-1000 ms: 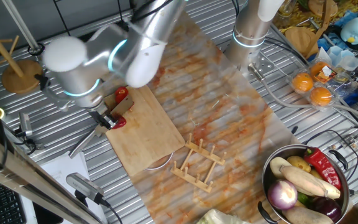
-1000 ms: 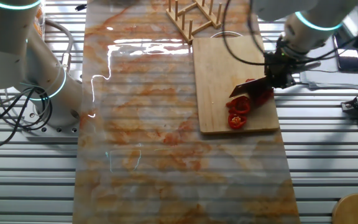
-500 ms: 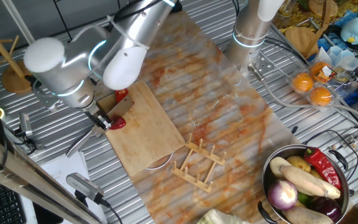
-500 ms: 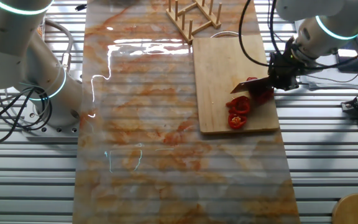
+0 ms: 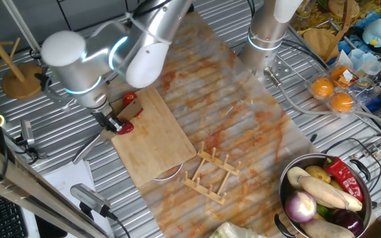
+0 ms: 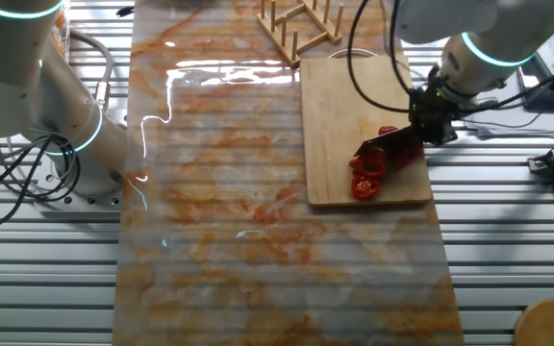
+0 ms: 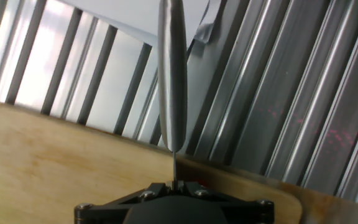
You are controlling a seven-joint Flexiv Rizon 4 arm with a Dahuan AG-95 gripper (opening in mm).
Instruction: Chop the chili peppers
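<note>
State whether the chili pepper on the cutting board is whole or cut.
Cut: the chili pepper lies as several separate red pieces on the cutting board, beside the knife.

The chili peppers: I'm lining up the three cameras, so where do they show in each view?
One fixed view: the chili peppers lie left of centre, at the cutting board's upper-left end, below the arm.
The other fixed view: red pieces right of centre, on the board's lower right part, beside the knife.
Hand view: not visible; only the knife and board.
Shared landmark: the cutting board.
</note>
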